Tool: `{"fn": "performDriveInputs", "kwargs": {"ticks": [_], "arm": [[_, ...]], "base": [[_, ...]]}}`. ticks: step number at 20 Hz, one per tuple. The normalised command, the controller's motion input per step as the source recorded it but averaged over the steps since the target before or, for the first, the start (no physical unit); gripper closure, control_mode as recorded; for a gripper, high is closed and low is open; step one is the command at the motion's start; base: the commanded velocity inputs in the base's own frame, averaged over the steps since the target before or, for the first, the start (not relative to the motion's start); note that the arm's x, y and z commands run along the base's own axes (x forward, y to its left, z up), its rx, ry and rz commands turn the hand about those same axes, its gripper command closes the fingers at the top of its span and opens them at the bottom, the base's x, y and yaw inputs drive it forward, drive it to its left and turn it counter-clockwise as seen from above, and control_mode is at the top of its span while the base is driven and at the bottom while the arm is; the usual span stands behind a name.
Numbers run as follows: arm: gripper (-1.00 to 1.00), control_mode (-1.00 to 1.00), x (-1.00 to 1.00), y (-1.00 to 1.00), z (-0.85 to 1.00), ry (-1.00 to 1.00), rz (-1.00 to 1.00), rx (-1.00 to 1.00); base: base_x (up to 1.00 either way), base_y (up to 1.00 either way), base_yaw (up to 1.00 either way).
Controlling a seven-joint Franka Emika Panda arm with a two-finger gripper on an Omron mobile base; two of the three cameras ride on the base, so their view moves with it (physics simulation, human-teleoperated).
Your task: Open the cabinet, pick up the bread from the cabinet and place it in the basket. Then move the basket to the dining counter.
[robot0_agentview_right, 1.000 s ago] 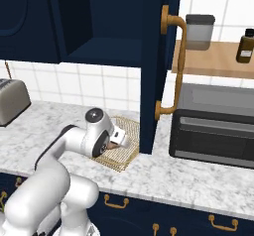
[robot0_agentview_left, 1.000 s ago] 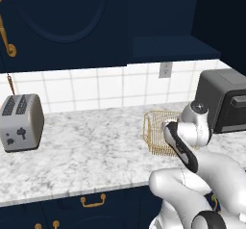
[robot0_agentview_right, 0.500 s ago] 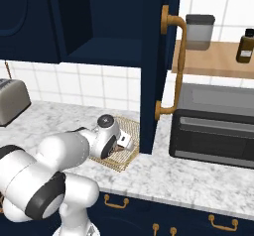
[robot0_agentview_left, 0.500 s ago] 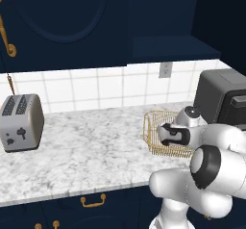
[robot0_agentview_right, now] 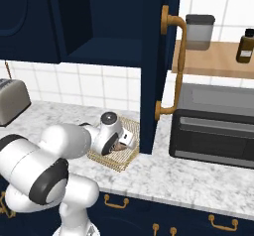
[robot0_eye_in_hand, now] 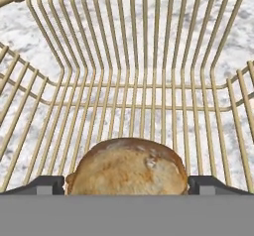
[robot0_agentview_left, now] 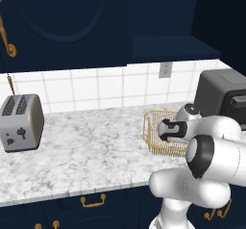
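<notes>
Your gripper (robot0_eye_in_hand: 127, 183) hangs inside the basket (robot0_eye_in_hand: 134, 56), jaws closed on the bread (robot0_eye_in_hand: 128, 169), which is still gripped between the fingertips (robot0_eye_in_hand: 47, 184). The roll is rounded, golden-brown and crusty; it looks light and soft, so it should crush under a hard squeeze. The basket, a golden wire mesh with flared sides, stands on the marble surface (robot0_agentview_left: 91, 146) beside the open cabinet (robot0_agentview_right: 151, 56) door. It looks stiff and light; judge its rim the best hold for carrying, since the wires may slip.
</notes>
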Motion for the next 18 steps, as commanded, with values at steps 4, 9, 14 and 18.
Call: {"fn": "performDriveInputs", "kwargs": {"ticks": [4, 9, 14, 18], "arm": [[-1.00, -1.00, -0.03, 0.00, 0.28, -0.01, -0.08, 0.00], [-1.00, -1.00, -0.28, 0.00, 0.25, 0.02, -0.07, 0.00], [-1.00, -1.00, -0.84, -0.04, 0.35, 0.00, -0.20, 0.10], [-1.00, -1.00, -0.77, 0.00, 0.29, -0.11, -0.23, 0.06]], "base": [[0.00, 0.00, 0.00], [0.00, 0.00, 0.00], [0.00, 0.00, 0.00], [0.00, 0.00, 0.00]]}}
